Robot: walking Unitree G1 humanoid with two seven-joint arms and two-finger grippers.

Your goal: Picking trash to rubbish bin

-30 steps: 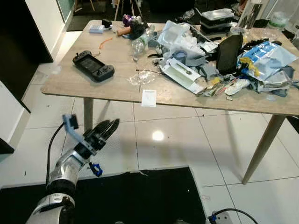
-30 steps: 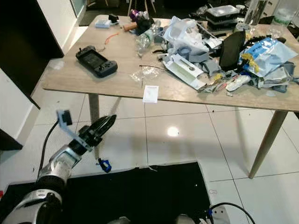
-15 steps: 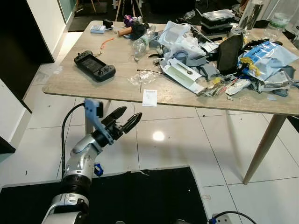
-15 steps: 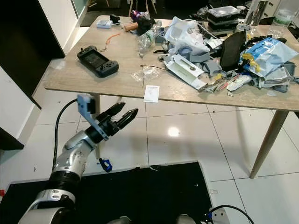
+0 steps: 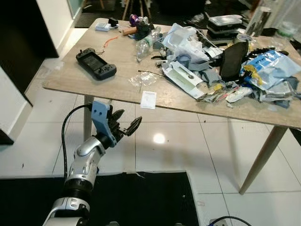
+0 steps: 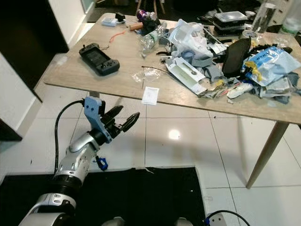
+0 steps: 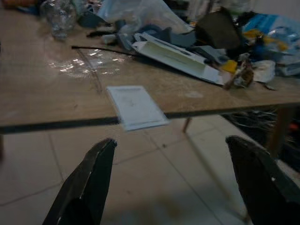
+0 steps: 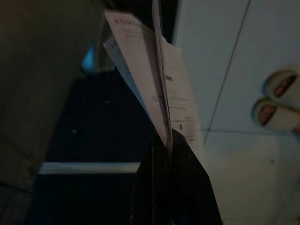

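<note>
Left gripper (image 5: 127, 127) is hanging w/ jaws apart, gripping nothing, just in front of the near edge of the table (image 5: 70, 80), black fingers (image 7: 91, 180) long and tapered, pointing toward a small white paper card (image 5: 148, 99) that is lying flat and overhanging the table's near edge. Left arm, silver w/ blue wrist block, is angling up from lower left over the glossy white tiled floor (image 5: 178, 146). Right gripper (image 8: 164, 154) is pinching thin printed paper sheets (image 8: 159, 79), jaws clamped on them, in dim light. Table is light wood-grain; crinkled clear plastic wrap (image 5: 141, 79) is lying beyond the card, black handheld console (image 5: 95, 65) far left, trash heap (image 5: 225, 66) of bags and cartons right.
</note>
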